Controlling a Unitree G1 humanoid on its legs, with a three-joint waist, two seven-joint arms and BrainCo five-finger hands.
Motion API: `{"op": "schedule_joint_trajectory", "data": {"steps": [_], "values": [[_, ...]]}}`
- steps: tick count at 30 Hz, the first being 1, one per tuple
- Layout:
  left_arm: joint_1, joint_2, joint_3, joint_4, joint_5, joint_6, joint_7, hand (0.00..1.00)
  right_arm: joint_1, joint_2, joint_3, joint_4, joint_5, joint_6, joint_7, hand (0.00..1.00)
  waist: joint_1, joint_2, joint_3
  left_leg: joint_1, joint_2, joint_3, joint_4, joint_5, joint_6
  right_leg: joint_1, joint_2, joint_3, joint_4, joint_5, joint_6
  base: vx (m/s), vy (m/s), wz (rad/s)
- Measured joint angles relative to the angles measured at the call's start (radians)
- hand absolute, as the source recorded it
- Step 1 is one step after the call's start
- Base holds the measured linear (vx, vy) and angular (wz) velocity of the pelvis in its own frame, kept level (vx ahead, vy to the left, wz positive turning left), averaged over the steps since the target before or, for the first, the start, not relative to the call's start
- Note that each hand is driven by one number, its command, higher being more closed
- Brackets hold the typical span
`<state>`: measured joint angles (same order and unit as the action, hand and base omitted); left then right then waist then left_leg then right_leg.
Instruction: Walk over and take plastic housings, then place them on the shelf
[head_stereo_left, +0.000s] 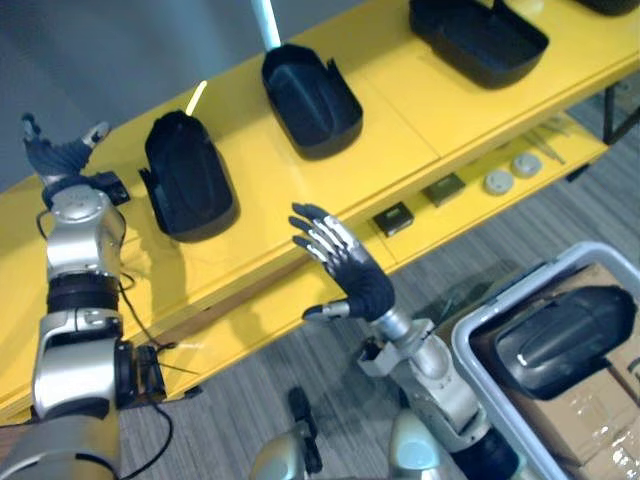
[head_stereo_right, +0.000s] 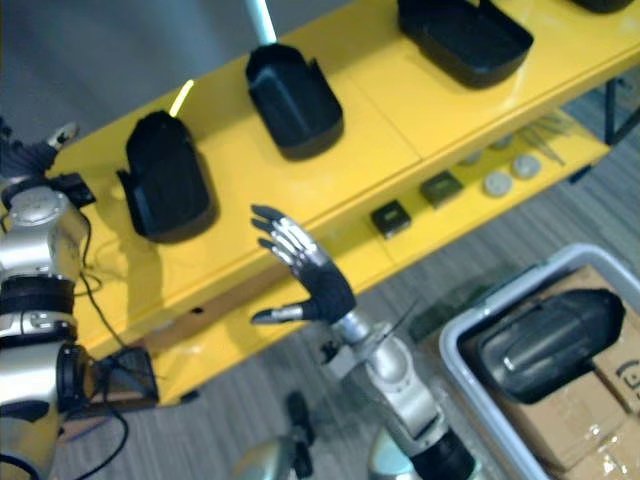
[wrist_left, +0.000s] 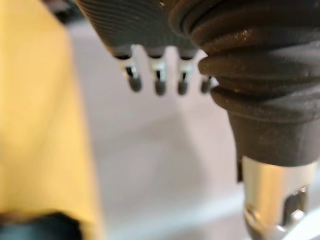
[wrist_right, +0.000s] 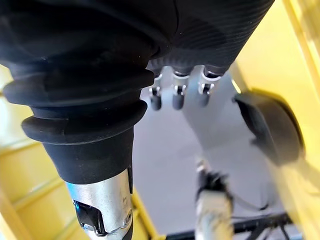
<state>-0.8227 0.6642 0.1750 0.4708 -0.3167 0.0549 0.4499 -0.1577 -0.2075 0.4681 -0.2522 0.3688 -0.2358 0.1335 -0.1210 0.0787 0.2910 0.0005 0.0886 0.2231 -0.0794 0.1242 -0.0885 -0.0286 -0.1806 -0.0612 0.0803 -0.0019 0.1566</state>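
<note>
My right hand (head_stereo_left: 350, 268) is open and empty, mid-frame. The next housing (head_stereo_left: 560, 340) lies in the bin (head_stereo_left: 556, 272), lower right of that hand, its long side going across. My left hand (head_stereo_left: 55, 155), open too, is far off at the upper left, by the shelf (head_stereo_left: 400, 130).

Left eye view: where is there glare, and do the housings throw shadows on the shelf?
Left eye view: soft glare across the yellow shelf, brightest toward its far right end; a bright streak beside the leftmost housing; a pale glint on the lone housing in the grey bin. Right eye view: the middle housing throws just a thin shadow at its near rim.
</note>
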Motion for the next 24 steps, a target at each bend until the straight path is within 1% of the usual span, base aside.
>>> {"op": "schedule_joint_trajectory", "data": {"steps": [1,2,3,5,6,7,9,10,12,13,14,16,17,18,19,20,21,22,23,24], "values": [[0.031,-0.002,0.002,-0.064,0.000,-0.021,-0.003,0.00,0.002,0.000,-0.006,0.000,-0.001,0.000,0.001,0.00,0.000,-0.003,-0.010,0.005,0.000,0.000,0.000,-0.004,-0.001,0.010,0.000,-0.001,-0.008,0.001,0.001,0.03,0.012,0.00],[0.104,-0.013,0.005,-0.185,0.001,-0.057,-0.004,0.00,0.008,0.000,-0.016,0.000,-0.003,-0.002,0.005,0.00,-0.001,-0.006,-0.035,0.014,0.000,-0.003,0.000,-0.010,-0.002,0.028,0.000,-0.009,-0.026,0.006,0.002,0.04,0.008,0.05],[0.189,-0.043,0.020,-0.304,0.001,-0.088,-0.009,0.00,0.014,0.000,-0.028,0.003,-0.028,-0.005,0.011,0.00,-0.001,-0.004,-0.064,0.018,0.000,-0.008,0.000,-0.013,-0.003,0.044,0.000,-0.018,-0.042,0.009,0.003,0.03,0.007,0.12],[0.288,-0.099,0.054,-0.430,0.003,-0.125,-0.015,0.00,0.017,0.000,-0.037,0.011,-0.050,-0.008,0.012,0.00,0.000,-0.001,-0.090,0.020,0.000,-0.020,-0.001,-0.014,-0.004,0.059,0.001,-0.027,-0.054,0.011,0.004,0.03,-0.001,0.16],[0.472,-0.223,0.094,-0.628,0.019,-0.165,-0.012,0.00,0.019,0.003,-0.046,0.040,-0.074,-0.021,-0.006,0.00,0.022,0.001,-0.111,0.038,0.005,-0.027,-0.001,-0.020,-0.008,0.092,0.005,-0.045,-0.071,0.012,0.003,0.01,-0.007,0.16],[0.536,-0.267,0.095,-0.682,0.023,-0.174,-0.011,0.00,0.020,0.004,-0.047,0.052,-0.082,-0.023,-0.012,0.00,0.033,0.001,-0.120,0.039,0.007,-0.034,-0.001,-0.022,-0.010,0.099,0.008,-0.051,-0.078,0.013,0.001,-0.02,-0.009,0.21],[0.716,-0.398,0.089,-0.803,0.066,-0.197,-0.002,0.00,0.018,0.005,-0.056,0.082,-0.105,-0.024,-0.040,0.00,0.065,-0.003,-0.140,0.034,0.010,-0.061,-0.001,-0.022,-0.013,0.114,0.014,-0.077,-0.095,0.013,-0.002,-0.04,-0.014,0.34],[0.853,-0.494,0.085,-0.858,0.104,-0.212,0.007,0.00,0.017,0.012,-0.068,0.099,-0.111,-0.024,-0.062,0.00,0.098,-0.010,-0.144,0.032,0.012,-0.080,-0.002,-0.019,-0.018,0.127,0.017,-0.100,-0.105,0.007,-0.009,-0.06,-0.015,0.40],[0.967,-0.559,0.084,-0.881,0.137,-0.227,0.023,0.00,0.015,0.028,-0.080,0.120,-0.111,-0.023,-0.084,0.00,0.122,-0.023,-0.152,0.024,0.013,-0.107,-0.008,-0.019,-0.027,0.136,0.021,-0.126,-0.108,-0.001,-0.012,-0.07,-0.019,0.45],[1.038,-0.591,0.086,-0.899,0.139,-0.236,0.042,0.00,0.011,0.044,-0.088,0.128,-0.110,-0.022,-0.097,0.00,0.142,-0.036,-0.164,0.006,0.014,-0.131,-0.008,-0.012,-0.032,0.135,0.023,-0.153,-0.108,-0.003,-0.016,-0.05,-0.026,0.60],[1.088,-0.608,0.089,-0.906,0.140,-0.245,0.057,0.00,-0.012,0.057,-0.088,0.150,-0.111,-0.021,-0.111,1.00,0.162,-0.049,-0.172,-0.007,0.015,-0.148,-0.008,-0.006,-0.035,0.135,0.026,-0.171,-0.108,-0.004,-0.018,-0.03,-0.022,0.58],[1.137,-0.622,0.093,-0.905,0.139,-0.249,0.076,0.00,-0.044,0.074,-0.086,0.186,-0.109,-0.017,-0.117,1.00,0.177,-0.066,-0.182,-0.022,0.013,-0.170,-0.008,0.000,-0.036,0.135,0.027,-0.193,-0.107,-0.005,-0.020,-0.02,-0.011,0.36],[1.167,-0.641,0.110,-0.898,0.139,-0.250,0.090,0.00,-0.064,0.085,-0.083,0.211,-0.109,-0.008,-0.124,1.00,0.194,-0.077,-0.189,-0.028,0.011,-0.178,-0.008,0.003,-0.033,0.135,0.026,-0.202,-0.108,-0.005,-0.022,0.00,-0.001,0.29],[1.182,-0.652,0.128,-0.883,0.136,-0.262,0.092,0.00,-0.070,0.088,-0.082,0.231,-0.109,0.000,-0.136,1.00,0.201,-0.087,-0.195,-0.035,0.008,-0.188,-0.008,0.004,-0.033,0.135,0.025,-0.213,-0.108,-0.004,-0.024,0.01,0.000,0.24],[1.193,-0.661,0.153,-0.859,0.127,-0.283,0.091,0.00,-0.079,0.094,-0.077,0.266,-0.109,0.004,-0.144,1.00,0.221,-0.096,-0.198,-0.037,0.007,-0.191,-0.008,0.007,-0.031,0.135,0.024,-0.217,-0.107,-0.004,-0.025,0.02,0.002,0.17],[1.203,-0.668,0.172,-0.842,0.126,-0.306,0.088,0.00,-0.092,0.098,-0.065,0.304,-0.109,0.012,-0.155,1.00,0.226,-0.103,-0.200,-0.037,0.006,-0.192,-0.008,0.008,-0.029,0.136,0.024,-0.219,-0.107,-0.004,-0.026,0.02,0.000,0.10],[1.213,-0.675,0.183,-0.826,0.126,-0.330,0.086,0.00,-0.102,0.109,-0.061,0.360,-0.110,0.019,-0.166,1.00,0.233,-0.104,-0.201,-0.038,0.004,-0.197,-0.008,0.009,-0.028,0.138,0.022,-0.224,-0.105,-0.005,-0.026,0.01,-0.001,0.08],[1.215,-0.674,0.187,-0.820,0.125,-0.344,0.080,0.00,-0.105,0.113,-0.061,0.384,-0.110,0.019,-0.175,1.00,0.238,-0.109,-0.203,-0.038,0.003,-0.200,-0.008,0.009,-0.028,0.140,0.022,-0.228,-0.104,-0.005,-0.027,0.01,-0.006,0.17],[1.211,-0.674,0.185,-0.814,0.117,-0.377,0.054,0.00,-0.107,0.118,-0.062,0.430,-0.115,0.019,-0.195,1.00,0.244,-0.110,-0.202,-0.041,0.001,-0.214,-0.008,0.011,-0.028,0.146,0.022,-0.239,-0.104,-0.006,-0.027,0.00,-0.009,0.22],[1.206,-0.674,0.185,-0.809,0.117,-0.400,0.036,0.00,-0.113,0.122,-0.061,0.469,-0.130,0.019,-0.213,1.00,0.247,-0.109,-0.201,-0.042,0.001,-0.219,-0.008,0.014,-0.027,0.148,0.022,-0.246,-0.104,-0.009,-0.028,-0.01,-0.009,0.22]]}}
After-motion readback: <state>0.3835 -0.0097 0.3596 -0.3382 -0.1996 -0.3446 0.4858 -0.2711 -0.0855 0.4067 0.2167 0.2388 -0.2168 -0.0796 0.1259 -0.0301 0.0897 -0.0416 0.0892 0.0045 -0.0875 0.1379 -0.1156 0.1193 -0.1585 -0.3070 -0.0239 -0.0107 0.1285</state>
